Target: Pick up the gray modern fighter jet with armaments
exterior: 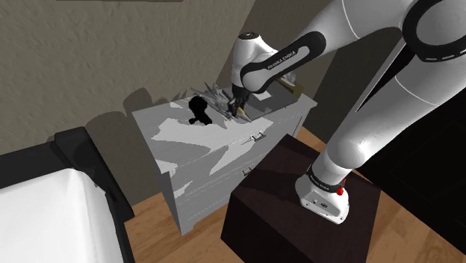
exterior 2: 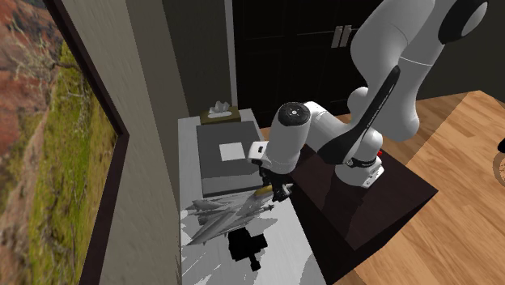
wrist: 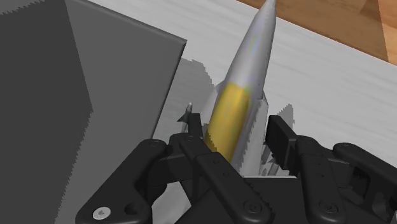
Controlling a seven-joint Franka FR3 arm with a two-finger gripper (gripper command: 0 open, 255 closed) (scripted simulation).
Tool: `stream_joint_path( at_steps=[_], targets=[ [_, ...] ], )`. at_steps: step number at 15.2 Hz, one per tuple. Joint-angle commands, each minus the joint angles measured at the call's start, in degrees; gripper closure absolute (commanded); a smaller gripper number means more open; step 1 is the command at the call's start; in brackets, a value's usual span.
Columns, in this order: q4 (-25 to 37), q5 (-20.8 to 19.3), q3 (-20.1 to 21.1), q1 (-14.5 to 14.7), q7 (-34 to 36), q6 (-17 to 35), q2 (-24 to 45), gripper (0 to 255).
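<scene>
The gray fighter jet with a pointed nose and a yellow canopy [exterior: 216, 97] [exterior 2: 222, 214] [wrist: 245, 95] lies on the flat top of a white chest of drawers [exterior: 179, 138] [exterior 2: 291, 259] [wrist: 331, 70], and this top is the surface here. In the second exterior view the jet is between a flat dark gray box with a white label [exterior 2: 227, 166] and a small black blocky object [exterior 2: 247, 245], near the wall side of the surface. In the shoulder view the black object [exterior: 199, 110] is just beside the jet on that view's left, and the gray box [exterior: 265, 104] is on its right, partly behind the arm.

The black claw [exterior: 237, 108] [exterior 2: 281, 193] [wrist: 235, 133] is down at the front part of the jet. In the wrist view its two fingers [wrist: 280, 137] stand apart, one on each side of the fuselage beside the yellow canopy, and the nose points away from the claw. The fingers are very near to the body of the jet, but I cannot tell if they really press on it. The jet appears to rest on the surface. The gray box [wrist: 76, 95] is close beside one finger.

At the far end of the surface in the second exterior view stands a small olive box with something white on top [exterior 2: 218, 112]. A large landscape painting in a dark frame [exterior 2: 48, 146] hangs on the wall. The arm stands on a dark brown box stand [exterior: 299, 217] [exterior 2: 364, 202] on a wooden floor [exterior 2: 461, 186], and a bed with a white cover [exterior: 45, 217] is at the shoulder view's lower left
</scene>
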Motion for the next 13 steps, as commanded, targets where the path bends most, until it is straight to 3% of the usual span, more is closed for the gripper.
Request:
stream_joint_path(
  at_steps=[1,13],
  targets=[
    [0.7,0.4,-0.1,0.1,-0.4,-1.8,-1.1,255],
    [4.4,1.9,-0.3,0.5,-2.2,-10.5,-6.1,255]
  ],
)
